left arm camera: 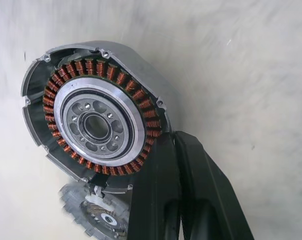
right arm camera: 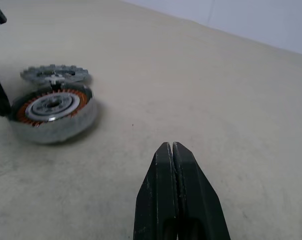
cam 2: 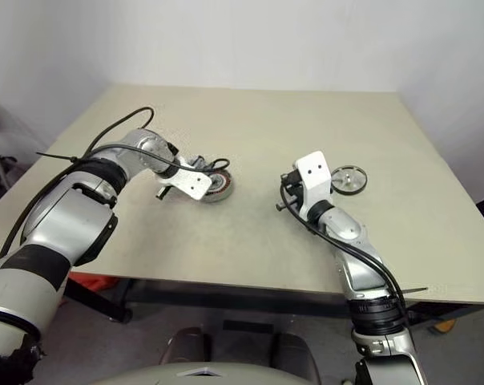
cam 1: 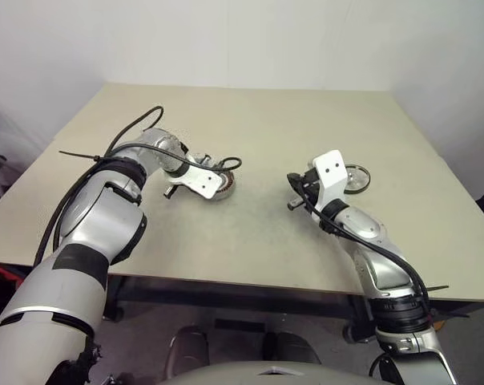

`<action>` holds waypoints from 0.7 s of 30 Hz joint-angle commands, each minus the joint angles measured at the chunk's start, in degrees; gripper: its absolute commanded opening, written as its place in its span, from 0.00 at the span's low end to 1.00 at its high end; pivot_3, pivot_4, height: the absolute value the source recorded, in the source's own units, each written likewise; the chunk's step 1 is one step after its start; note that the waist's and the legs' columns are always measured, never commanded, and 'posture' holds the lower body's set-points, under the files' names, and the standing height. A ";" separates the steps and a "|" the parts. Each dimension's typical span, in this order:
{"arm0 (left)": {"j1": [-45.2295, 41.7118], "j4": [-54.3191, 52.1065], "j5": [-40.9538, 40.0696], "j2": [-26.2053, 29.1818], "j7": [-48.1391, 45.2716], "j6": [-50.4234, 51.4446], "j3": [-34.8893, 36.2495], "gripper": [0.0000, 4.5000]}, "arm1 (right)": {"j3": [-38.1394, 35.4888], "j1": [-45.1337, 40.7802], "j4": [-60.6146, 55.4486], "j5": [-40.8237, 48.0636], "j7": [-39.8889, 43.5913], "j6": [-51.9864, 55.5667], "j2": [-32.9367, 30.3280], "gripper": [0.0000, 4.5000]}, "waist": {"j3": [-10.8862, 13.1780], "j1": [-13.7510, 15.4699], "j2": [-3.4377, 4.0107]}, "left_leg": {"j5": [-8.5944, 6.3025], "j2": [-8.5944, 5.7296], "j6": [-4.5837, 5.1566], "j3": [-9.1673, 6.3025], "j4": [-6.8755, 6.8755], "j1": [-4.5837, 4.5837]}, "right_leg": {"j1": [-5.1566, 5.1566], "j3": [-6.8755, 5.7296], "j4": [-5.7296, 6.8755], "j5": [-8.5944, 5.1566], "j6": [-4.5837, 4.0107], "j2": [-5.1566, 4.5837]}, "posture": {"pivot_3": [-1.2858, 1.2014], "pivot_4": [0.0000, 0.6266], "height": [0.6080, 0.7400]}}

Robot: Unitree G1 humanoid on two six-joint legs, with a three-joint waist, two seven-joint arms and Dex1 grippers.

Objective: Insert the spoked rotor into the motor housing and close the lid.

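**Housing pinched at its rim, rotor far off to the right**

Beige table (cam 1: 258, 128) against a plain white wall.

Nearest us, the right pincer (right arm camera: 173, 165) hangs low over bare table, fingers pressed together on nothing, pointing roughly level and across toward the left side. Just beyond its wrist lies a spoked silver wheel (cam 2: 348, 179), flat on the table, which we take for the rotor.

Further left, our left pincer (left arm camera: 178, 165) points steeply down, the forearm bent in across the table, and is clamped on the rim of the motor housing (left arm camera: 98, 125). The housing sits left of table centre, open face up, copper windings ringing a silver hub. Touching its far edge lies a grey toothed disc (right arm camera: 53, 75), probably the lid.

Risks, as we judge them:
- The left grip is only an edge pinch; any pull could tip or skid the housing.
- The disc sits against the housing and may get knocked aside.
- Rotor and housing are well apart; the right pincer must open before lifting the wheel, and a flat wheel offers little edge to catch.
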 commanded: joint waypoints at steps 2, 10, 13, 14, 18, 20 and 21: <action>-3.22 -3.29 -2.48 -1.79 -3.35 -8.03 0.79 0.00 | -1.71 -2.31 -0.09 -0.28 -1.27 -1.51 0.37 0.00 | 0.00 0.13 -0.01 | 0.00 0.00 0.00 0.00 0.00 0.00 | 0.00 0.00 0.01 0.01 -0.01 0.00 | 0.52 0.00 1.00; -4.27 -3.99 -0.39 -4.44 -4.75 -14.12 -1.56 0.00 | -4.34 -3.93 1.35 -1.07 -5.59 -2.61 1.35 0.00 | 0.01 0.76 -0.01 | 0.01 0.02 -0.01 0.01 0.00 0.03 | 0.00 0.00 0.05 0.01 -0.01 0.00 | 0.52 0.00 1.00; -5.09 -3.80 1.31 -5.42 -2.20 -13.87 -3.11 0.00 | -5.21 -4.23 1.54 -1.28 -6.91 -3.01 1.64 0.00 | 0.01 0.94 -0.01 | 0.01 0.00 -0.01 0.01 0.00 0.03 | 0.00 0.00 0.05 0.00 0.00 -0.01 | 0.52 0.00 1.00; -5.41 -3.72 2.04 -5.81 -0.95 -13.63 -3.65 0.00 | -5.50 -4.33 1.50 -1.25 -7.34 -3.05 1.76 0.00 | 0.01 0.95 -0.01 | 0.01 0.00 -0.01 0.01 0.00 0.02 | 0.00 0.01 0.05 0.00 -0.01 -0.01 | 0.52 0.00 1.00; -6.89 -3.25 4.83 -7.64 4.56 -12.06 -5.70 0.00 | -5.81 -4.32 1.12 -1.14 -8.14 -3.06 1.96 0.00 | 0.01 0.97 -0.01 | 0.01 0.00 -0.01 0.01 0.00 0.02 | 0.00 0.00 0.05 0.01 -0.01 -0.01 | 0.52 0.00 1.00; -7.73 -2.99 6.58 -8.57 8.04 -11.11 -6.93 0.00 | -5.73 -4.15 0.87 -1.13 -8.38 -3.06 2.03 0.00 | 0.01 0.97 -0.02 | 0.01 0.00 -0.01 0.01 0.01 0.01 | 0.00 0.00 0.06 0.01 -0.01 -0.01 | 0.52 0.00 1.00; -8.08 -2.82 7.31 -9.01 9.55 -10.53 -7.42 0.00 | -5.69 -4.06 0.71 -1.14 -8.51 -3.03 2.09 0.00 | 0.01 0.98 -0.02 | 0.01 -0.01 -0.01 0.01 0.01 0.01 | 0.00 0.00 0.06 0.01 -0.01 -0.01 | 0.52 0.00 1.00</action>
